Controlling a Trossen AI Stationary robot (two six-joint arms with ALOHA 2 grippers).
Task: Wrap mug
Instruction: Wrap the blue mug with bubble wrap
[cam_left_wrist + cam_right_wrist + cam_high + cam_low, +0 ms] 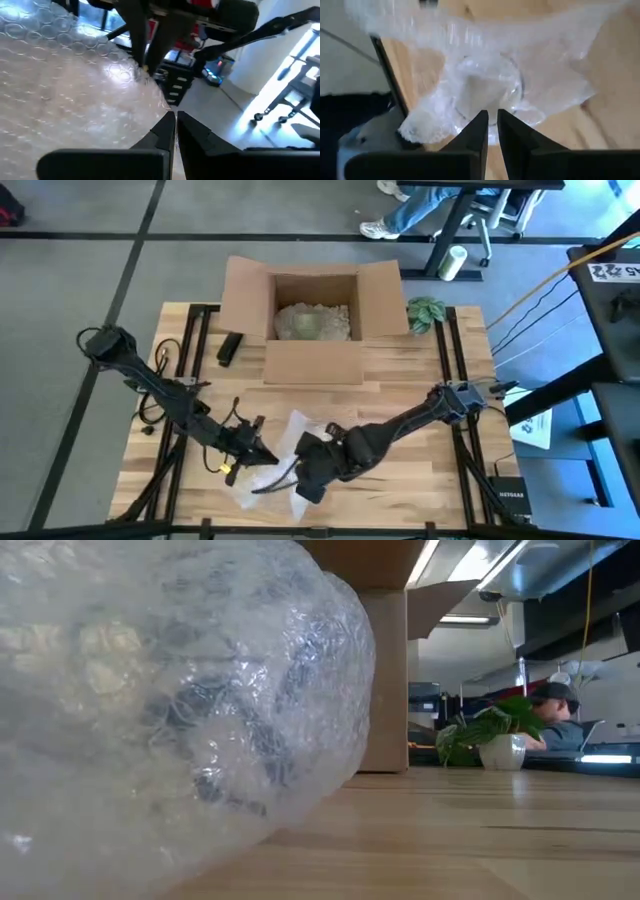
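A sheet of clear bubble wrap (285, 442) lies bunched on the wooden table (420, 470) near its front edge. In the low view it fills the left side as a rounded bundle (180, 690) with dark shapes inside. Through the wrap, the right wrist view shows a pale round mug (485, 92). My left gripper (262, 452) is at the wrap's left side, shut on it. My right gripper (305, 477) comes in from the right at the wrap's near side, and its fingers (481, 125) are nearly together on the wrap over the mug. My left gripper pinches an edge of the bubble wrap (159, 107) between its two fingertips; the sheet spreads away from them. One layer or several, I cannot tell. My right gripper holds nothing, with an empty gap between its two fingers. The bundle rests on the table.
An open cardboard box (312, 320) holding pale wrapped things stands at the table's far middle. A small black object (230, 348) lies to the box's left, and a green potted plant (425, 312) to its right. Cables (160, 375) run along the left arm. A seated person (560, 725) shows beyond the table.
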